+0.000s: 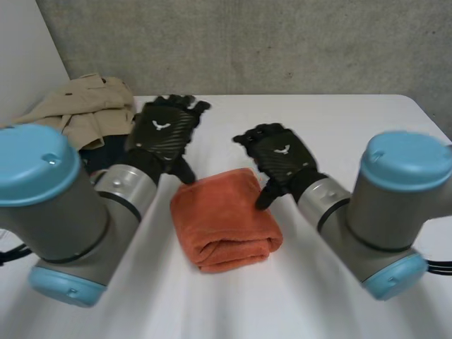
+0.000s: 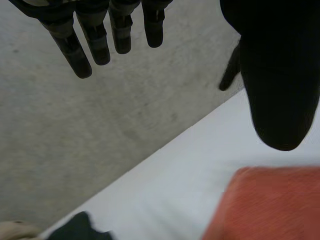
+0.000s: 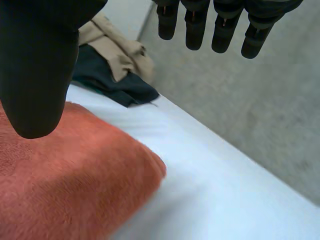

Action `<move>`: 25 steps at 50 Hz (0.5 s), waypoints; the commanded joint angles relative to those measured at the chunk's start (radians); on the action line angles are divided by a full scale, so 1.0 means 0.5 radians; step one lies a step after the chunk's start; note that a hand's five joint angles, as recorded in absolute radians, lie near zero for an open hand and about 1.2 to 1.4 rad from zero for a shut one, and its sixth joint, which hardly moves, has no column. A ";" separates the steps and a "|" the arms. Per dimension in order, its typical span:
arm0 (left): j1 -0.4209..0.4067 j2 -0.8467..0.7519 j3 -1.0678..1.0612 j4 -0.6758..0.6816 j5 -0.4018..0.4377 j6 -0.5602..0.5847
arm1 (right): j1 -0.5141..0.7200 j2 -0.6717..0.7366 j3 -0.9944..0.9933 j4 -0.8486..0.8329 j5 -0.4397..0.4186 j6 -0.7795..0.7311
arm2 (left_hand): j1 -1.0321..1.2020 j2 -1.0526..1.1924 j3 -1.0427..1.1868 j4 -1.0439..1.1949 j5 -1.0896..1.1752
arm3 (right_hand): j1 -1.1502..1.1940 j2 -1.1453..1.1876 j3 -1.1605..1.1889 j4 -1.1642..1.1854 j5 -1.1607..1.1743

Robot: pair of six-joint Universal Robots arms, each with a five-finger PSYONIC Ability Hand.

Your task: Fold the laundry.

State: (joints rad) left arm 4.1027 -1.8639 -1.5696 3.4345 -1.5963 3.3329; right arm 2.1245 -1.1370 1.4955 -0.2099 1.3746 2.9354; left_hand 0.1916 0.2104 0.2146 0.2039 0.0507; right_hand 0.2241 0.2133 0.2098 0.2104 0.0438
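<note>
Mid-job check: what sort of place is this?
Probably a lab or test bench, not a home: bare white table, plain grey concrete wall behind it, a pile of clothes and one folded orange towel laid out.

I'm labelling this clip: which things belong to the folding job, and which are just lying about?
In the job: folded orange towel; left hand and right hand, both open by its far edge.
Lying aside: beige garment and dark garment, heaped at the table's far left, probably laundry waiting.
</note>
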 commanded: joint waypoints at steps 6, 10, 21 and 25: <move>-0.256 -0.533 0.218 -0.380 -0.467 -0.097 | -0.067 0.378 -0.365 0.533 -0.062 0.118 | -0.034 -0.072 -0.080 -0.059 -0.101 | -0.099 -0.078 -0.071 -0.072 -0.088; -0.265 -0.589 0.197 -0.426 -0.504 -0.094 | -0.058 0.497 -0.475 0.662 -0.190 0.115 | -0.034 -0.072 -0.080 -0.059 -0.101 | -0.099 -0.078 -0.071 -0.072 -0.088; -0.186 -0.574 0.133 -0.432 -0.483 0.010 | -0.067 0.630 -0.598 0.739 -0.044 -0.097 | -0.027 -0.064 -0.073 -0.051 -0.094 | -0.099 -0.078 -0.071 -0.072 -0.088; -0.167 -0.534 0.148 -0.432 -0.431 0.108 | -0.061 0.504 -0.540 0.708 0.039 -0.201 | -0.034 -0.072 -0.080 -0.059 -0.101 | -0.099 -0.078 -0.071 -0.072 -0.088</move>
State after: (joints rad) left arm 3.9992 -2.1563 -1.5015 3.2167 -1.8449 3.3266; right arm 2.0916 -0.8180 1.1952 0.1626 1.3275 2.9151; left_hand 0.1916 0.2104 0.2146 0.2039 0.0507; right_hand 0.2241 0.2132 0.2098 0.2104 0.0439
